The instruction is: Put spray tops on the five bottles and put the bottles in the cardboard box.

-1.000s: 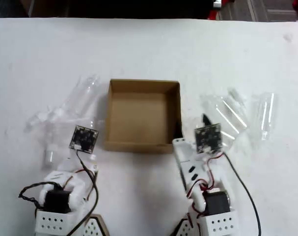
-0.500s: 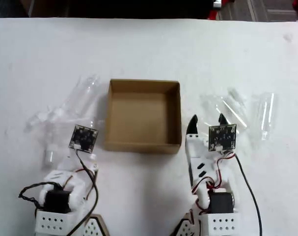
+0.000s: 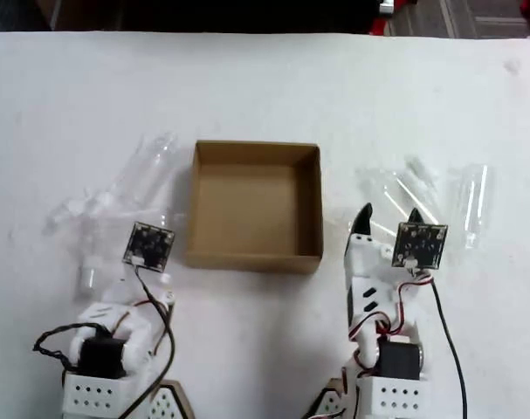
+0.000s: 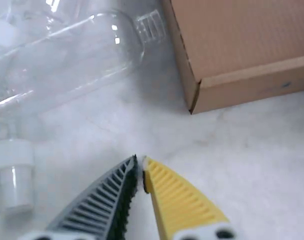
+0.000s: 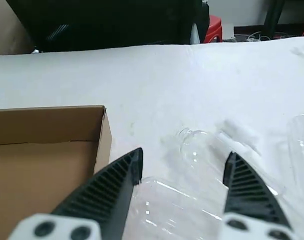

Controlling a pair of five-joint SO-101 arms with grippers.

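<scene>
Now that the right gripper [image 3: 388,212], spread wide, has swung away from the cardboard box [image 3: 251,259], a clear bottle [image 5: 177,207] looks reachable; left gripper [image 4: 140,159] clenched.

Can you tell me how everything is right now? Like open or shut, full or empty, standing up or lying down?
Cardboard box: open, empty.
Left gripper: shut, holding nothing.
Right gripper: open, holding nothing.
Bottle beside the box: lying on its side, no top on.
Far right bottle: lying on its side.
</scene>
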